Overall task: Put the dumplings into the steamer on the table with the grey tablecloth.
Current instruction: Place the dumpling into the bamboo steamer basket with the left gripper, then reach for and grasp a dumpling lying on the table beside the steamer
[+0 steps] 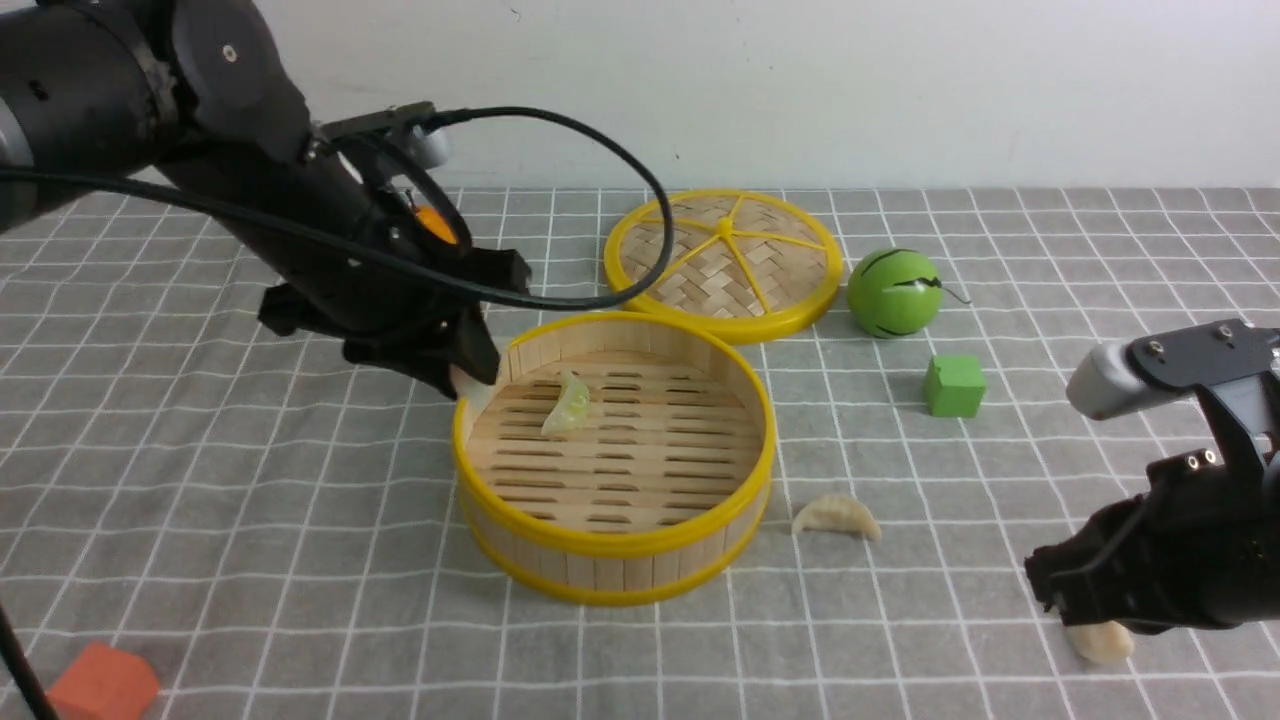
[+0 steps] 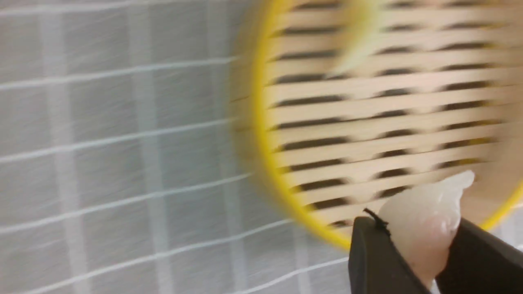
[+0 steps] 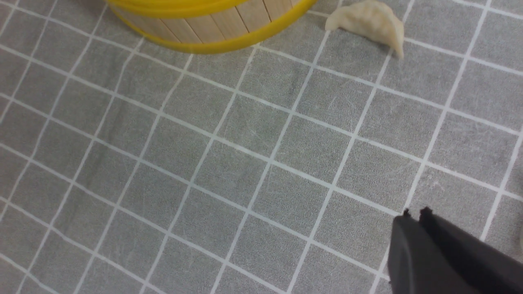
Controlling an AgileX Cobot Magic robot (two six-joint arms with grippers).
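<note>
No legible txt, labels, nos. or signs in any view.

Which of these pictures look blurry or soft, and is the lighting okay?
Left wrist view: motion-like blur smears the steamer rim and the green dumpling, with a shiny highlight on the pink dumpling. Right wrist view: cloth grid reads crisp, evenly lit. Front view: sharp overall, bright, only soft shadows.

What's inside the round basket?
One pale green dumpling lies on the slotted floor of the basket. The left pincer holds a pink dumpling by the rim. The front wall hides the nearest bit of floor, so I can't see what's there.
</note>
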